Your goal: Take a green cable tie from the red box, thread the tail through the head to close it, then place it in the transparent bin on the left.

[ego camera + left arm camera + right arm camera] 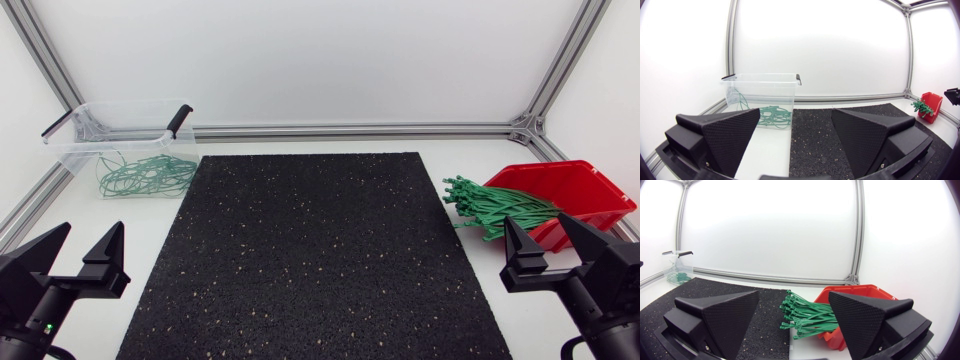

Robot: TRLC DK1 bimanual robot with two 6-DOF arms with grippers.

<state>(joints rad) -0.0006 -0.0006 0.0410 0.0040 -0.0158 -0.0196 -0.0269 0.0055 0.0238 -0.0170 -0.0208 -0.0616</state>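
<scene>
Now both grippers gape wide, holding nothing: left gripper [90, 238] at 8 o'clock, right gripper [538, 228] at 4. The mat [310, 250] spans the middle between them, its edges just short of bin [75, 150] and box [590, 195]. At 3 ties [495, 208] spill over the box lip (ends toward the mat); the bin at 10 holds looped ties [140, 176].

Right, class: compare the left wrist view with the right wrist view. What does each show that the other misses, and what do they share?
Only the left wrist view shows the left gripper up close, fingers open and empty, with the transparent bin close ahead. Only the right wrist view shows the right gripper up close, also open and empty, with the red box and its green cable ties close ahead. Both show the black mat, the bin and the box; each sees the other's container far off.
</scene>
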